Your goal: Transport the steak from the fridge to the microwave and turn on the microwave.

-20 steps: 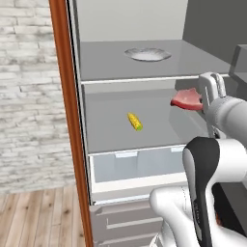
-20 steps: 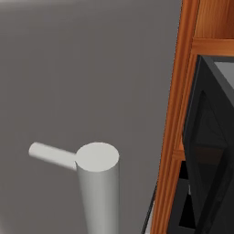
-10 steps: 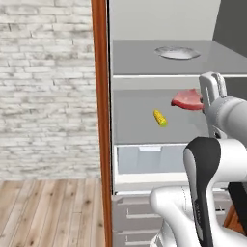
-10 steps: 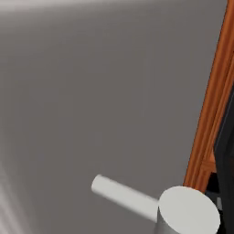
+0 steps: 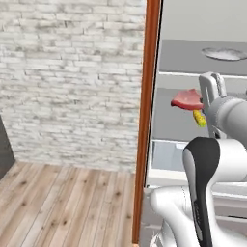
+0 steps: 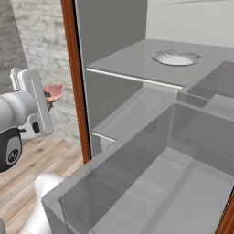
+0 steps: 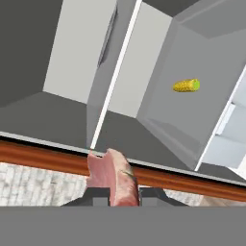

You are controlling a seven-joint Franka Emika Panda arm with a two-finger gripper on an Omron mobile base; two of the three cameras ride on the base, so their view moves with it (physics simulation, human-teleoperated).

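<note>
The steak (image 5: 186, 100) is a red-pink slab held in my gripper (image 5: 195, 102), which is shut on it in front of the open fridge (image 5: 193, 62). In the right base view the steak (image 6: 54, 91) sticks out past the white hand of the gripper (image 6: 47, 98), left of the fridge (image 6: 132, 61) shelves. In the hand view the steak (image 7: 114, 177) stands upright at the gripper (image 7: 118, 193), with the fridge (image 7: 158, 86) interior beyond. The microwave is out of view.
A yellow corn cob (image 5: 198, 117) lies on the fridge's middle shelf, also seen as the corn cob (image 7: 186, 86). A plate (image 6: 176, 58) sits on the upper shelf. A wooden panel (image 5: 150, 96) borders the fridge, with a brick wall (image 5: 72, 82) and wood floor (image 5: 62, 202) to the left.
The base has moved, so the whole picture has shifted: the fridge slid right in the left base view, and the grey door left the right base view. The steak stays gripped.
</note>
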